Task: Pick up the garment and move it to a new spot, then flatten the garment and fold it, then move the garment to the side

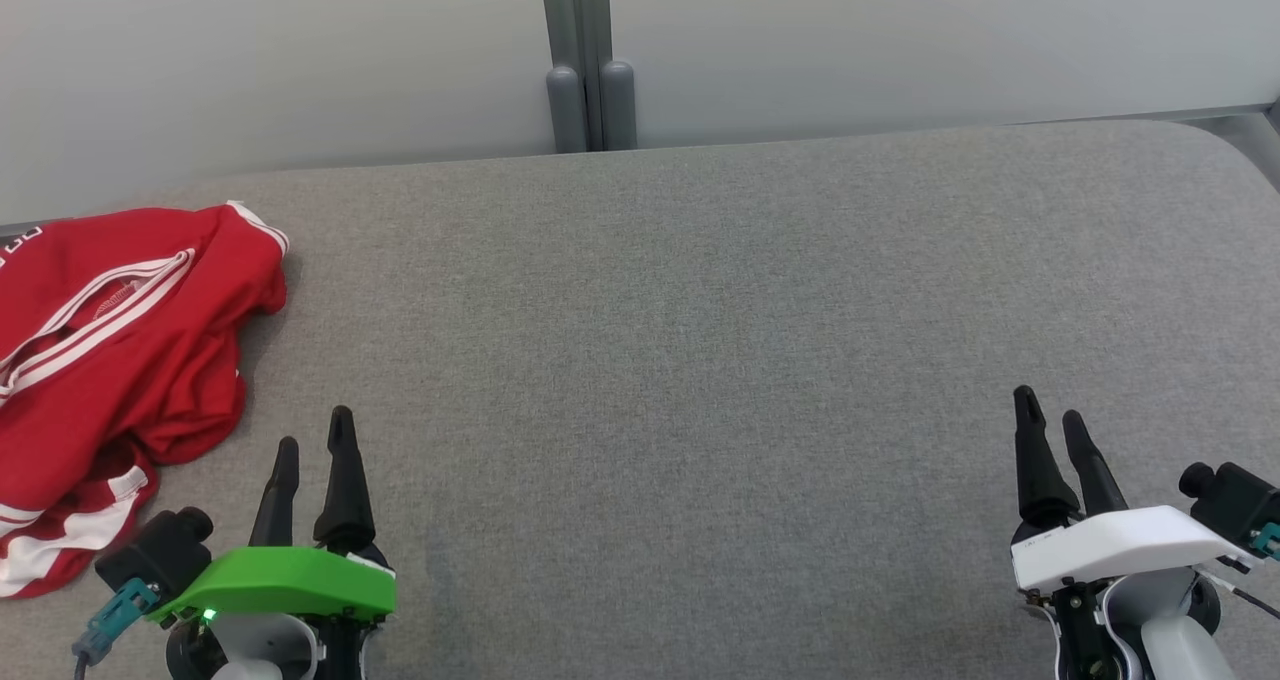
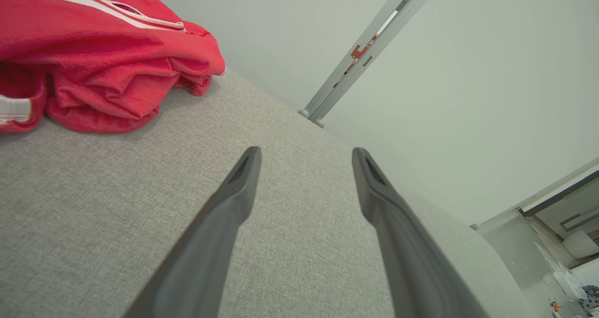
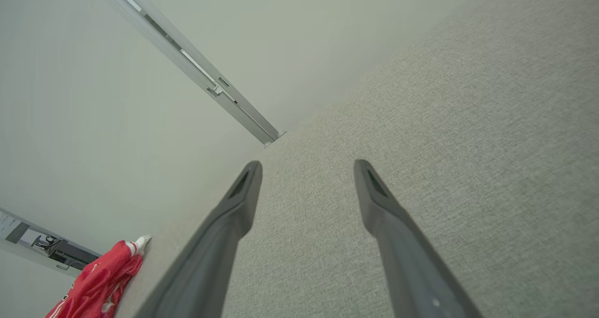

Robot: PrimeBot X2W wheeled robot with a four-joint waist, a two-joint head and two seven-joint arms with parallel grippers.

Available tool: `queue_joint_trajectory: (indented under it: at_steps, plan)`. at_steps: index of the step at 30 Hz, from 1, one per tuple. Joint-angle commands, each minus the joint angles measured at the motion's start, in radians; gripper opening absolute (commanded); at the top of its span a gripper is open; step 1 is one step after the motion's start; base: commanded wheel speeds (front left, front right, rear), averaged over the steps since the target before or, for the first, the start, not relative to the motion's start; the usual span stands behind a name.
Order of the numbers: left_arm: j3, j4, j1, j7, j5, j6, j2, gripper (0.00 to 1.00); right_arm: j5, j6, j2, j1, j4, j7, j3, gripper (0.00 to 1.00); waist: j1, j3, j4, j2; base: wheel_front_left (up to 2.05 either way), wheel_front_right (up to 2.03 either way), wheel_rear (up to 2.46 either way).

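A crumpled red garment with white stripes lies bunched at the far left of the grey fabric surface. It fills the upper left of the left wrist view as red folds and appears small at the lower left of the right wrist view. My left gripper stands open just right of the garment's lower edge, holding nothing; its fingers hover over bare fabric. My right gripper is open and empty at the lower right, far from the garment.
A pale wall runs behind the surface, with a grey vertical post at the back centre. The surface's far edge curves down at the right corner. Floor clutter shows at the lower right of the left wrist view.
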Motion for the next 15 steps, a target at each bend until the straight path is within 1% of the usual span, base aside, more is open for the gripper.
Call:
queue_joint_trajectory:
  at_steps: [1,15]
  plan:
    - [-0.003,-0.018,-0.014,-0.010,0.033,0.006,0.007,1.00,-0.036,0.000,-0.006,-0.008,-0.009,-0.012,0.001,1.00,0.0000,0.000,0.000,0.0000,0.00,0.00,0.00]
    - [-0.021,-0.008,0.009,-0.047,0.193,0.011,0.009,1.00,-0.195,0.000,-0.008,0.015,0.018,-0.049,-0.007,1.00,0.0000,-0.012,0.003,0.0000,0.00,0.00,0.00]
